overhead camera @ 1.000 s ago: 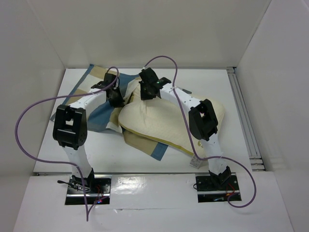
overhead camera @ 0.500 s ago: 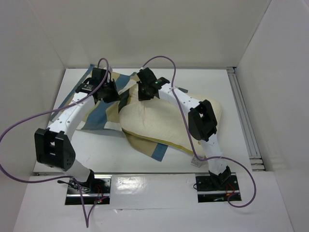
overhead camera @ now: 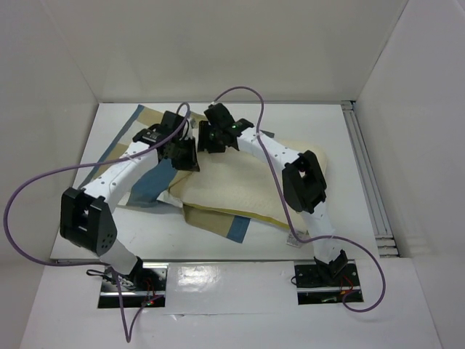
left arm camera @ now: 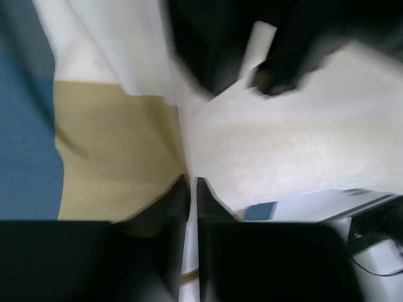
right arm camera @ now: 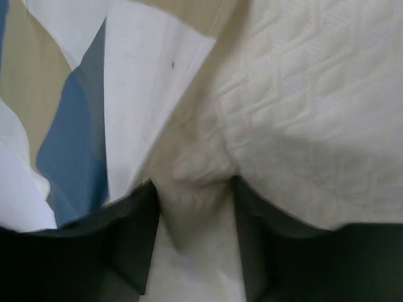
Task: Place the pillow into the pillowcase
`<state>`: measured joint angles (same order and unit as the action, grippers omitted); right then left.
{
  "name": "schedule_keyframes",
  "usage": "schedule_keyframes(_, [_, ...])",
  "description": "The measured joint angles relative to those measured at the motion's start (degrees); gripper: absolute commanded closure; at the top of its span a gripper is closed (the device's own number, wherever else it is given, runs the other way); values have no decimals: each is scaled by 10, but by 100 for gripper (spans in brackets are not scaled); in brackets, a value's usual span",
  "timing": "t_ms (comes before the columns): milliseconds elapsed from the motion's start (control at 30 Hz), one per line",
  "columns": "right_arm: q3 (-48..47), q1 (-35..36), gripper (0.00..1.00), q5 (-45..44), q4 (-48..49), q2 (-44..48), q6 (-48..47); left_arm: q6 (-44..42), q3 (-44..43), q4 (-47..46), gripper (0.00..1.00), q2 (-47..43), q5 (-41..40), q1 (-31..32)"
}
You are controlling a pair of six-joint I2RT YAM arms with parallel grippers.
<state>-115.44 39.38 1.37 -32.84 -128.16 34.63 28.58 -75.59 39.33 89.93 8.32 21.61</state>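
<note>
Right jaws are half open around a fold of the plump cream quilted pillow (right arm camera: 302, 94); left jaws clamp the limp blue-tan checked pillowcase (left arm camera: 107, 145) edge. Pillow lies on the desk (overhead camera: 167, 236), 1 end at the mouth. Likely next: pull cloth over, push in.

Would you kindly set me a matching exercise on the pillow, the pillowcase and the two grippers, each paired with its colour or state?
1. pillow
2. pillowcase
3. left gripper
4. right gripper

a. fingers almost together on a thin cloth edge
b. blue, tan and white checks
c. half open around a bunch of quilted fabric
d. plain cream, quilted

Pairs: 1-d, 2-b, 3-a, 4-c.
</note>
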Motion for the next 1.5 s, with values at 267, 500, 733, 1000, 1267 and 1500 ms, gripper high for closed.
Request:
schedule_keyframes(267, [148,0,13,2,79,89,2,-19,-189,61,58,18,26,-18])
schedule_keyframes(500, [250,-6,18,-42,66,243,-9,-29,-222,72,39,90,21,-41])
schedule_keyframes(733, [310,-28,6,-72,51,326,-40,-24,-278,73,28,201,-43,-28])
schedule_keyframes(1000, [399,2,6,-38,27,308,-102,-10,-298,78,70,249,-150,0])
schedule_keyframes(1267, [446,21,100,-15,93,270,-98,1,-337,100,100,285,-168,5])
schedule_keyframes(1500, [461,30,100,-28,123,294,-94,-17,-364,100,100,280,-144,24])
